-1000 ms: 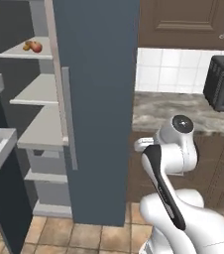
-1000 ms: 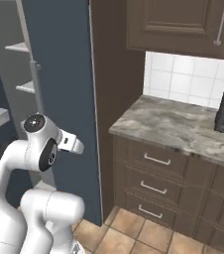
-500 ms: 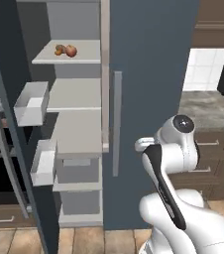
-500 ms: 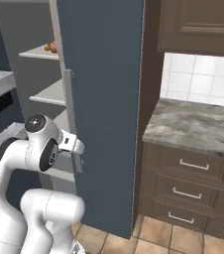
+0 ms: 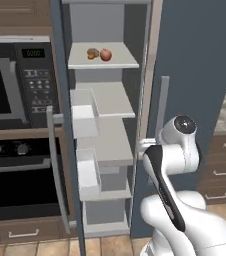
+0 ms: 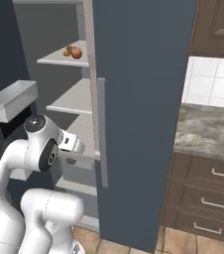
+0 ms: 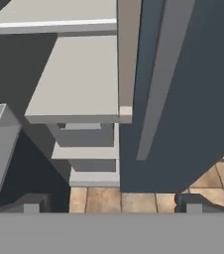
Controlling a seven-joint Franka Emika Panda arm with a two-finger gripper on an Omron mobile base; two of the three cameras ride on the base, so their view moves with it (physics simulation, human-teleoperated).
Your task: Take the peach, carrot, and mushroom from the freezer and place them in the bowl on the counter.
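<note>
Three items — peach (image 5: 105, 54), carrot and mushroom (image 5: 92, 53) — sit on the freezer (image 5: 200, 75) shelf; end effector (image 7: 109, 204) spread wide, empty, tips half cut off.

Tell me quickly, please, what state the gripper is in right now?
Gripper: open and empty, pointing down at the lower freezer shelves.

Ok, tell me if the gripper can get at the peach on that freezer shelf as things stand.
Probably not yet. The peach sits on a high shelf of the open freezer, nothing blocking it, but the open gripper hangs low, aimed at the lower shelves.
</note>
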